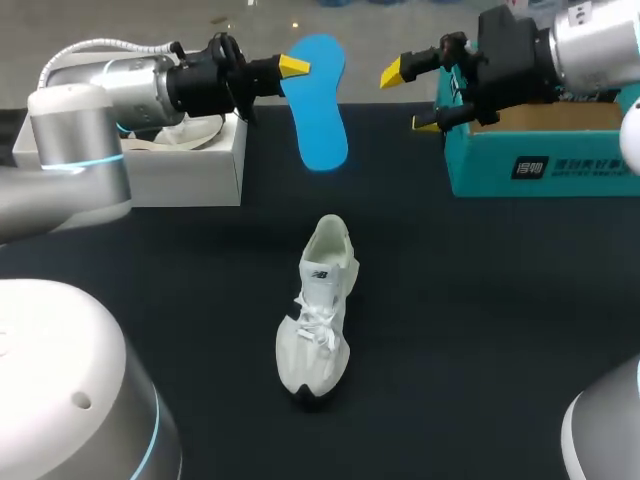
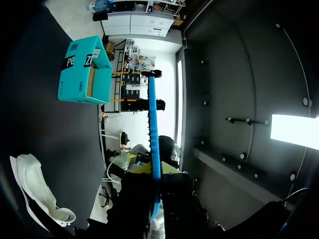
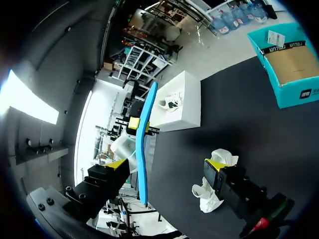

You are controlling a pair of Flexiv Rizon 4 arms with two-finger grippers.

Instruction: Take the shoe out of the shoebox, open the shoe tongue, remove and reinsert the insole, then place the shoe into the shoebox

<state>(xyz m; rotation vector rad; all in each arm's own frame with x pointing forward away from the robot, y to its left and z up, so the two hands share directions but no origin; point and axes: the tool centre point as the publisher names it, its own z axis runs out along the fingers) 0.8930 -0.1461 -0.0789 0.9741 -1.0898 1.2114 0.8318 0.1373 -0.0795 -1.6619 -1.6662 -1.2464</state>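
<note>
**Insole aloft, shoe waiting: how to seat it cleanly**

The left jaws pinch the blue insole (image 1: 322, 110) by the edge of its broader end, so it hangs clear of the table (image 1: 480, 320) in the upper middle of the head view. In the left wrist view it shows edge-on, rising from between them. The right jaws stand spread and empty just right of the insole, not touching it. At the frame's centre the white shoe (image 1: 318, 318) sits on its sole, collar toward the top and toe toward the bottom. The teal shoebox (image 1: 540, 165) stands open at upper right, and a white box (image 1: 190, 170) at upper left.

The step in hand looks to be putting the insole back. Since the broad end should enter first, the right jaws would probably do well to take the narrow end, or else to steady the shoe at its heel. The insole is thin and will likely buckle if shoved, so a low angle through the collar and a slow slide along the sole seem wise.
</note>
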